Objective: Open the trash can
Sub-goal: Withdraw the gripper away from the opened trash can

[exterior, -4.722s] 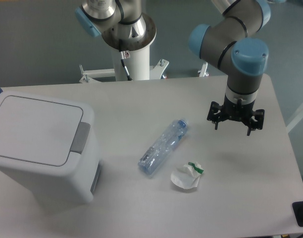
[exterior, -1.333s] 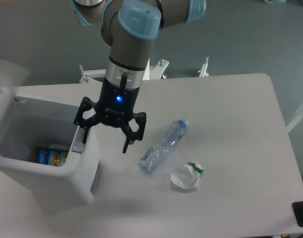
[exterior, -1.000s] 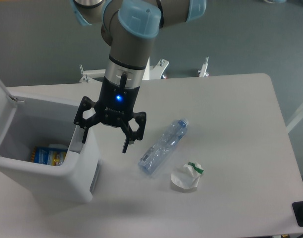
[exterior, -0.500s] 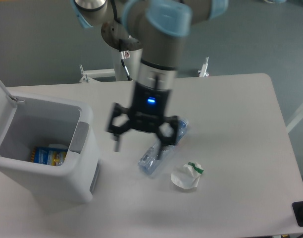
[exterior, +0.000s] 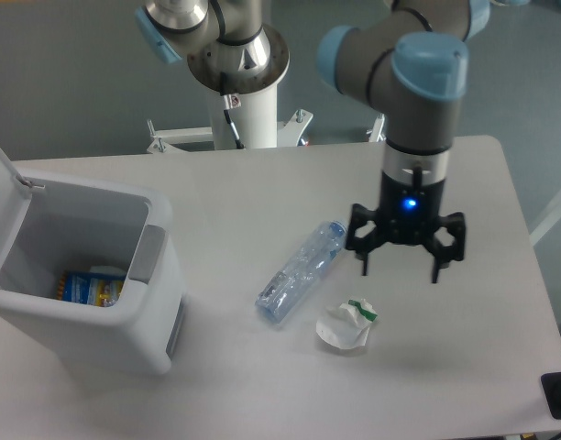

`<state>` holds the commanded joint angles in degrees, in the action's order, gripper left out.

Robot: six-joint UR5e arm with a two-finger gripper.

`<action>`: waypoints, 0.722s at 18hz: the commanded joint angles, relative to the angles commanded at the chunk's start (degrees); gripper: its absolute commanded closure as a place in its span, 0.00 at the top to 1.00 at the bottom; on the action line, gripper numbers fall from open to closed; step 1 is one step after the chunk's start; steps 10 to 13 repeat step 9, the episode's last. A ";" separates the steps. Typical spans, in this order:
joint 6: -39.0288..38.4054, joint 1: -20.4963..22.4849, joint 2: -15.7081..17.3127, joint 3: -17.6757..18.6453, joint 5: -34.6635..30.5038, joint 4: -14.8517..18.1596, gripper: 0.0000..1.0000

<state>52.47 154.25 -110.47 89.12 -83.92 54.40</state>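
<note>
The white trash can (exterior: 152,302) stands at the table's left with its lid (exterior: 4,197) swung up at the far left edge. Its inside shows, with a blue and yellow package (exterior: 83,290) at the bottom. A grey push tab (exterior: 144,254) sits on its right rim. My gripper (exterior: 401,264) hangs open and empty over the table's right half, far from the can, above and right of a crumpled white wrapper (exterior: 345,325).
A crushed clear plastic bottle (exterior: 301,270) lies on the table's middle, left of my gripper. The robot's white base post (exterior: 244,105) rises behind the table. A dark object (exterior: 557,396) sits at the lower right corner.
The lid has swung from flat to upright, so the can stands open. My gripper has moved from the can's right rim across the table to the right side, staying open.
</note>
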 joint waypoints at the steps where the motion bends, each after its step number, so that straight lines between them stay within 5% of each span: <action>1: 0.26 0.00 -0.53 0.18 -0.45 0.18 1.00; 13: 8.88 -0.62 -0.54 2.02 -5.46 0.18 1.00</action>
